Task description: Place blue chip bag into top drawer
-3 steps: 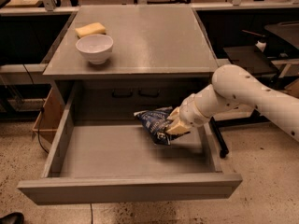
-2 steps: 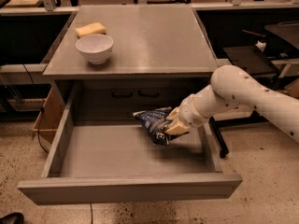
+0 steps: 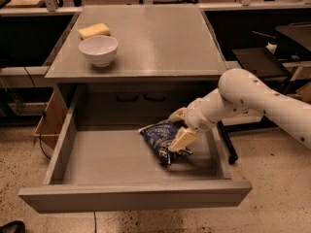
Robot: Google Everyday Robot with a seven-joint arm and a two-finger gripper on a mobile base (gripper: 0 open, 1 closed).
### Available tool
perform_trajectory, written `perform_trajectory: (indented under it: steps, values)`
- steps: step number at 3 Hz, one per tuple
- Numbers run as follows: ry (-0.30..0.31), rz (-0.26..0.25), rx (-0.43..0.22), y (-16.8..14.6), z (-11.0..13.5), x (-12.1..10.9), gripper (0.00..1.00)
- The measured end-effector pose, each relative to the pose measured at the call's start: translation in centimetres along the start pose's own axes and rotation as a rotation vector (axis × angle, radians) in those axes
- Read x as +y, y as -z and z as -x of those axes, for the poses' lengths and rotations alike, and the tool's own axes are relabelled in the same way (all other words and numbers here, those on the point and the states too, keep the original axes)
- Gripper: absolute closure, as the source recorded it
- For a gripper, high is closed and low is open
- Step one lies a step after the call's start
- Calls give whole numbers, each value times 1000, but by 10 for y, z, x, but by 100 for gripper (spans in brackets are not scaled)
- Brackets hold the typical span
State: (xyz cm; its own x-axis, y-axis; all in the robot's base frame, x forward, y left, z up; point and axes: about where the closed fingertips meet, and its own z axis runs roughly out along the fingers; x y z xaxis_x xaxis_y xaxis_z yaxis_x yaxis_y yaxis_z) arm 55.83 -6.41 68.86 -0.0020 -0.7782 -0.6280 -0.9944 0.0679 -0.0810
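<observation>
The blue chip bag, dark navy with white lettering, is inside the open top drawer, right of its middle, at or just above the drawer floor. My gripper reaches in from the right on the white arm and is wide open at the bag's right end, with one tan finger in front of the bag and the other behind it. The bag's lower tip rests on the drawer floor.
On the grey table top stand a white bowl and a yellow sponge at the left. A grey panel with two black handles sits behind the drawer. Dark benches and a stand are at the right.
The gripper and the bag have sunk slightly toward the drawer floor; the gripper has opened, releasing the bag.
</observation>
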Motion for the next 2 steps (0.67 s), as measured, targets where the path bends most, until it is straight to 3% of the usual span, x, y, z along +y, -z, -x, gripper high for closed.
perform_trajectory:
  steps: [1,2]
  values:
    - [2,-27,-20,19,5,-1,0]
    - [10,-84,-34,66,12,-4,0]
